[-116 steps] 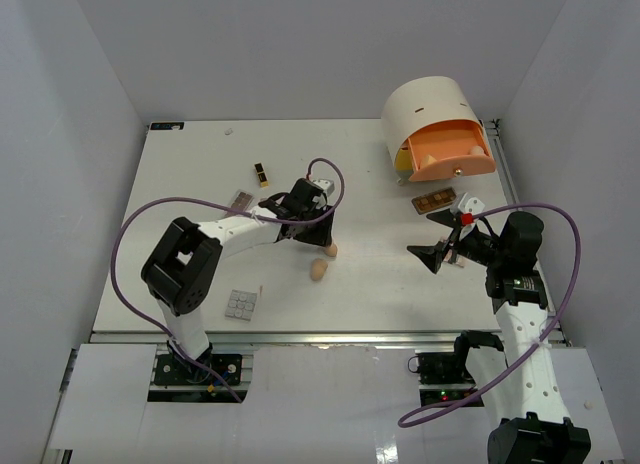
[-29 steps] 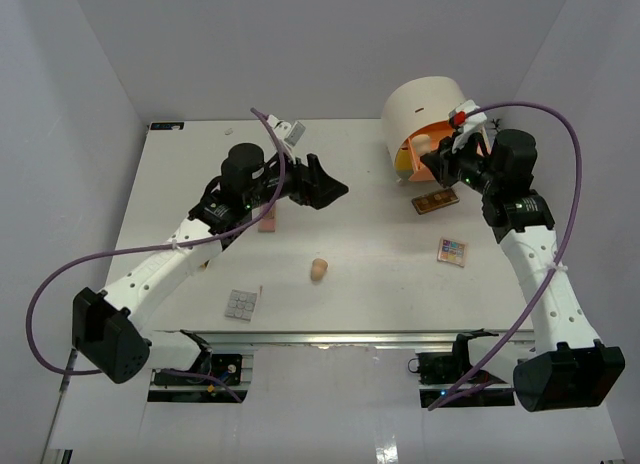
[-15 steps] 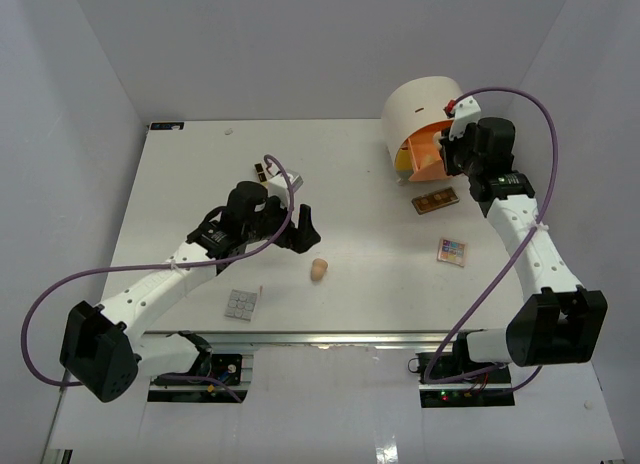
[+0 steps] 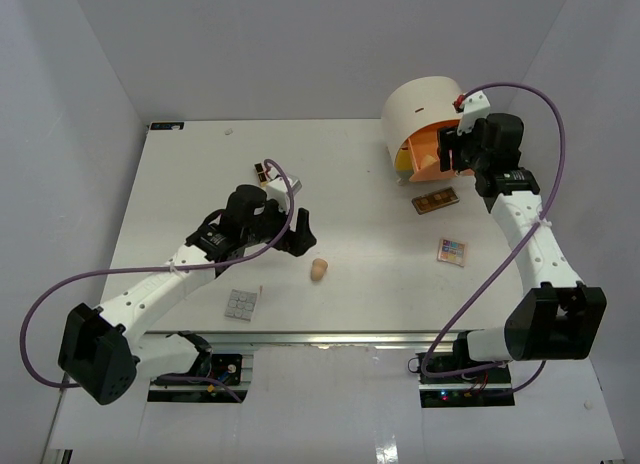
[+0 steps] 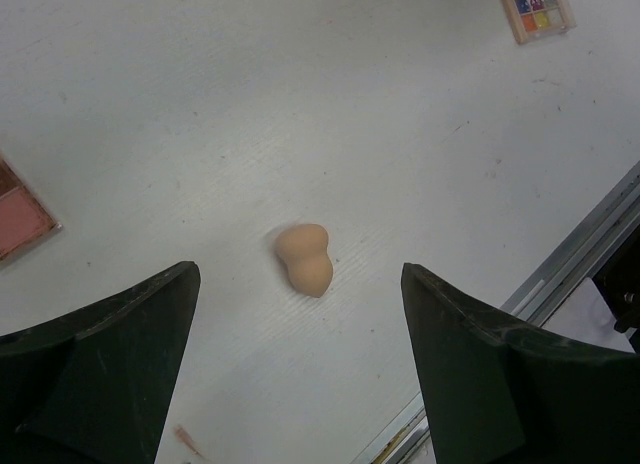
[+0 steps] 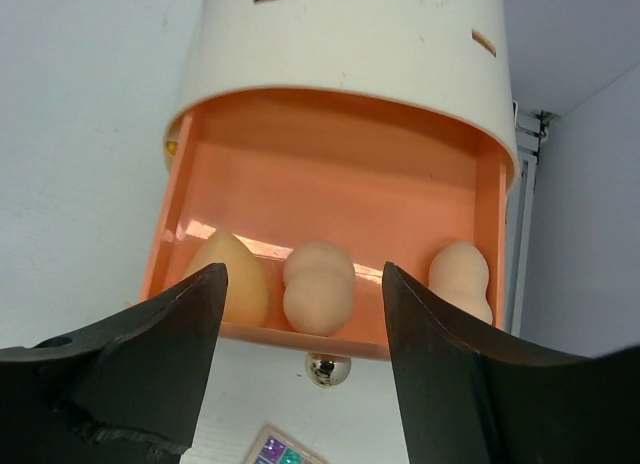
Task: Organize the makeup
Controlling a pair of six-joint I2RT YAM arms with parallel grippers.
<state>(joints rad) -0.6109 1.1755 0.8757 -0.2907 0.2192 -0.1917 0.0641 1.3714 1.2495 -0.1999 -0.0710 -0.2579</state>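
Left arm (image 4: 165, 277) and right arm (image 4: 531, 234) both stretch forward, jaws spread and empty.

Three sponges (image 6: 318, 289) in drawer (image 6: 330, 169); fourth sponge (image 4: 319, 270) on table (image 4: 380, 284).

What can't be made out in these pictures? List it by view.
Top view: the orange drawer's contents, hidden by the right arm.
Left wrist view: the pink palette, cut off by the left edge.
Right wrist view: the multicoloured palette, cut off by the bottom edge.
Top view: the lipstick tube's details, too small.
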